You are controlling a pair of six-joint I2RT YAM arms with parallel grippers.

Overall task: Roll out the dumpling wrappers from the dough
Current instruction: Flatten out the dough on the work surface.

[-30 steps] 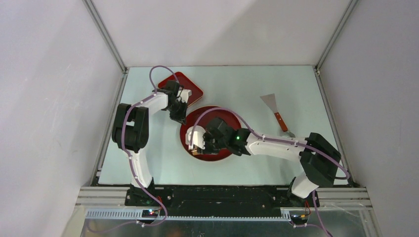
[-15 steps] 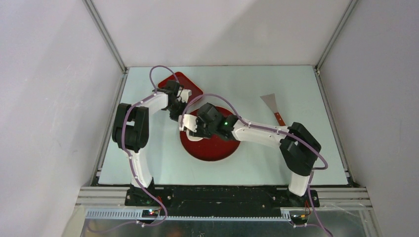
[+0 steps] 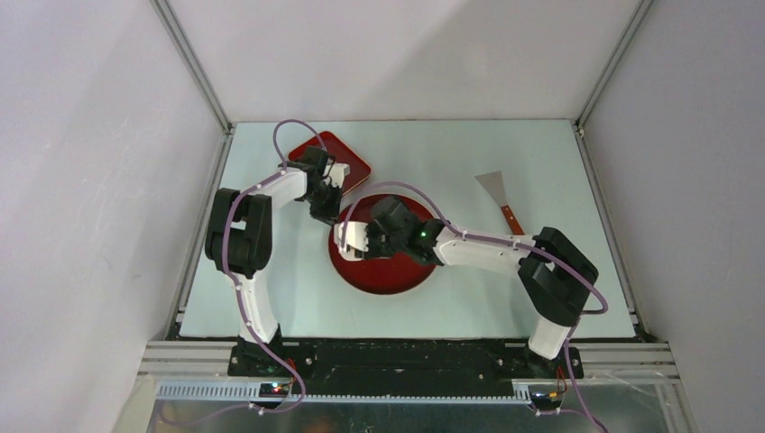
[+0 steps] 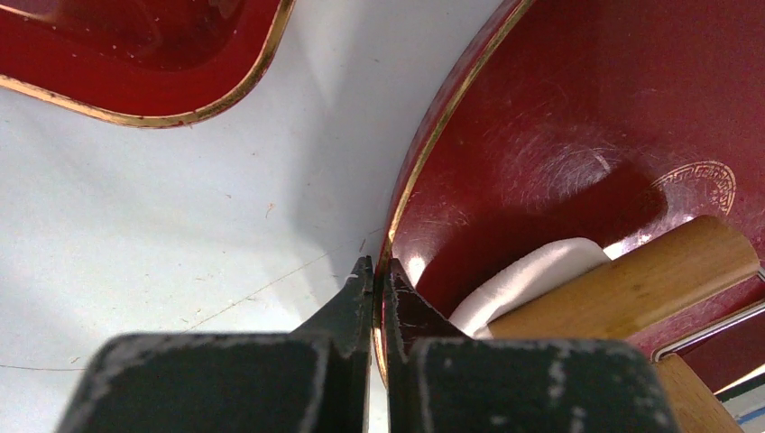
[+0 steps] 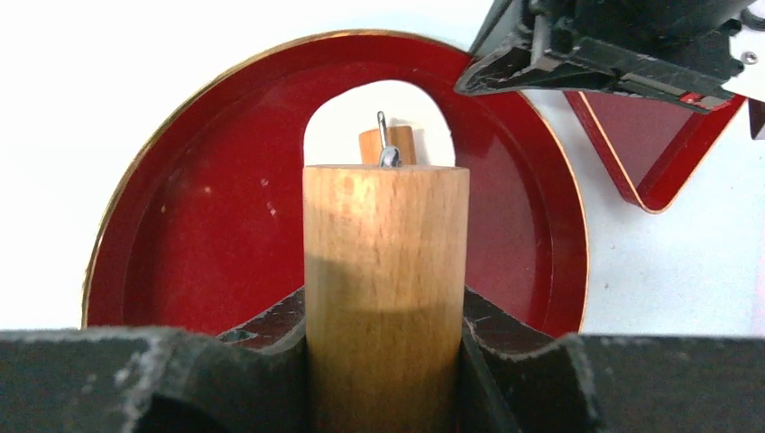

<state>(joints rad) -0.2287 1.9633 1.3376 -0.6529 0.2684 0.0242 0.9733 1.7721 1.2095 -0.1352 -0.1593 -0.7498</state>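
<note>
A flat white dumpling wrapper with a rounded edge lies on the round red plate, toward its far left part. A wooden roller rests on the wrapper. My right gripper is shut on the roller's wooden handle, over the plate in the top view. My left gripper is shut on the plate's gold rim at the far left edge. Most of the wrapper is hidden in the top view by the right gripper.
A square red tray sits at the back left, just beyond the left gripper. A metal scraper with a wooden handle lies on the table at the right.
The right arm pushed the roller from the plate's near left toward its far left edge, then drew back a little. The left gripper kept its hold on the rim.
</note>
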